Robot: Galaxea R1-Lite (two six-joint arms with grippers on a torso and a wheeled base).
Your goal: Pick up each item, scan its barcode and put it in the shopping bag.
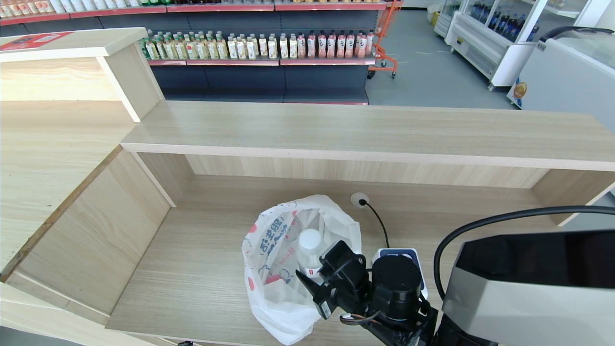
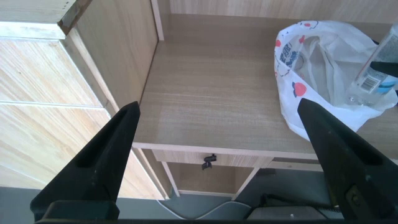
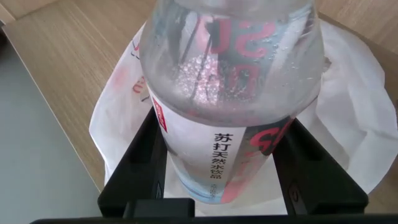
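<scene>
A clear bottle (image 1: pixel 310 246) with a white cap and a red-and-white label stands upright in the mouth of the white shopping bag (image 1: pixel 274 288) on the low counter. My right gripper (image 1: pixel 318 272) is shut on the bottle's lower body. In the right wrist view the bottle (image 3: pixel 230 93) sits between the black fingers (image 3: pixel 134 165) with the bag (image 3: pixel 348 93) spread below. My left gripper (image 2: pixel 217 168) hangs open off the counter's front edge, to the left of the bag (image 2: pixel 323 62), and holds nothing. The bottle (image 2: pixel 376 68) shows there too.
A white and blue device (image 1: pixel 408 254) lies right of the bag, behind my right arm. A black cable runs from it to a round socket (image 1: pixel 359 198). A raised wooden ledge (image 1: pixel 365 129) and side panels wall in the low counter (image 1: pixel 202 259).
</scene>
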